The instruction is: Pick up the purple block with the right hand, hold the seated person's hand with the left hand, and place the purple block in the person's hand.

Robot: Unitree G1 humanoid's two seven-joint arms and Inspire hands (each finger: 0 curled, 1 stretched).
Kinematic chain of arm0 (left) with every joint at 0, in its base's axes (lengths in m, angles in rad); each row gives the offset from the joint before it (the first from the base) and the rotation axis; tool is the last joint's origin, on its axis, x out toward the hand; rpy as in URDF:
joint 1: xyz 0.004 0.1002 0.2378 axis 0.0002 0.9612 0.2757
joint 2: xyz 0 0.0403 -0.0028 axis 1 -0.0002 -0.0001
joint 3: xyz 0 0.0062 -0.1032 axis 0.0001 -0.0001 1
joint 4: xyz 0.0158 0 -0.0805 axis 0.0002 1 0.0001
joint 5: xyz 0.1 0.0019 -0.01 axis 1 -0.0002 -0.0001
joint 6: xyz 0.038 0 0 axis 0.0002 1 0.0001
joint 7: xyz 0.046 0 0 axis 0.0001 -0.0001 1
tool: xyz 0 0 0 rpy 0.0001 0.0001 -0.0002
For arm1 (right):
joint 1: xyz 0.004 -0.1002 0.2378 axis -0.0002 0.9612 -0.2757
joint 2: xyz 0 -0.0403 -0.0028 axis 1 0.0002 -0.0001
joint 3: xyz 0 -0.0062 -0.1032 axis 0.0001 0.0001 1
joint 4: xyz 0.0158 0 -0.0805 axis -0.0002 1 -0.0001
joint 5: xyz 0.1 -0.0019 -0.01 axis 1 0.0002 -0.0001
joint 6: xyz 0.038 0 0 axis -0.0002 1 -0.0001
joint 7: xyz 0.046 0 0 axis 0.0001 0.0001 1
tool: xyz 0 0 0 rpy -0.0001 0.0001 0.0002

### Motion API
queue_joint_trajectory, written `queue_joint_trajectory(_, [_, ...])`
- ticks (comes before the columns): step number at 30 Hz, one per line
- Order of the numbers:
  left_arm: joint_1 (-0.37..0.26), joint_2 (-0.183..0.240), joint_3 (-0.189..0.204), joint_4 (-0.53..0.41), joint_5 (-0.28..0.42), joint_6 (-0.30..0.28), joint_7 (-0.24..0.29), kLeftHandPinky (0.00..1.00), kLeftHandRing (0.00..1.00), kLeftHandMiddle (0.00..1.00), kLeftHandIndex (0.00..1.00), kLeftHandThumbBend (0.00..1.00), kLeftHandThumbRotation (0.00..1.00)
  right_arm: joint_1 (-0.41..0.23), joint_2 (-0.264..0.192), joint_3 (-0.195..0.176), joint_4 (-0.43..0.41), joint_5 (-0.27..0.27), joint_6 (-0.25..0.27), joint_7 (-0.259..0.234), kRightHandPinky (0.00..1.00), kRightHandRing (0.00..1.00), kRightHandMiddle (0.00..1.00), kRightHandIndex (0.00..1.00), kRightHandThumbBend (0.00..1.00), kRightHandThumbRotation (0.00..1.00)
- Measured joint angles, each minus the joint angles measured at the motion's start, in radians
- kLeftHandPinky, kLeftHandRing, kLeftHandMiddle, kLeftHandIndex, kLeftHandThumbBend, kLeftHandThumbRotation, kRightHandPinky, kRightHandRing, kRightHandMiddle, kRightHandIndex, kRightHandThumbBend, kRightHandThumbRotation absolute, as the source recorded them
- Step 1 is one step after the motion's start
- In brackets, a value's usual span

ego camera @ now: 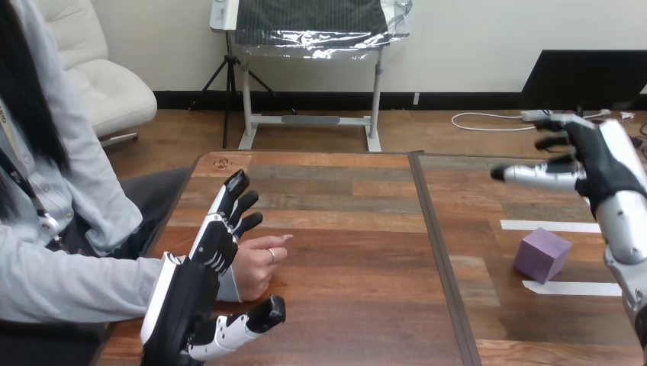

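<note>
Where the left robot hand (207,255) rises at the near left of the bench (351,229), I see its fingers straight and spread and its thumb stuck out low toward the right, clasping nothing. It stands in front of the person's hand (259,263) and covers part of the sleeved forearm, so I cannot tell whether the two touch. The person's hand is loosely curled, with one finger pointing right.

My right robot hand (591,164) hangs raised over the bench's right side, fingers apart and thumb pointing left, holding nothing. The purple block (541,255) sits on the bench below it and well apart from it, between two strips of white tape (549,226). The nearer strip runs behind my silver forearm (627,229).
</note>
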Motion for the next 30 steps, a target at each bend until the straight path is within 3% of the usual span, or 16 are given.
queue_joint_trajectory(10, [0.022,0.0,0.003,-0.003,0.003,-0.001,0.001,0.89,0.95,0.98,0.97,1.0,0.64,0.0,-0.004,0.028,0.043,-0.02,0.066,0.004,0.62,0.74,0.77,0.81,1.0,0.26])
queue_joint_trajectory(26, [0.024,0.0,0.01,-0.007,0.018,-0.012,0.017,0.89,0.94,0.98,0.97,1.0,0.66,0.0,-0.011,0.054,0.074,-0.039,0.13,0.029,0.57,0.71,0.75,0.82,0.97,0.25])
queue_joint_trajectory(30, [0.024,0.0,0.01,-0.009,0.022,-0.017,0.02,0.89,0.95,0.98,0.97,1.0,0.65,0.0,-0.016,0.057,0.074,-0.04,0.144,0.036,0.44,0.57,0.63,0.82,0.97,0.26])
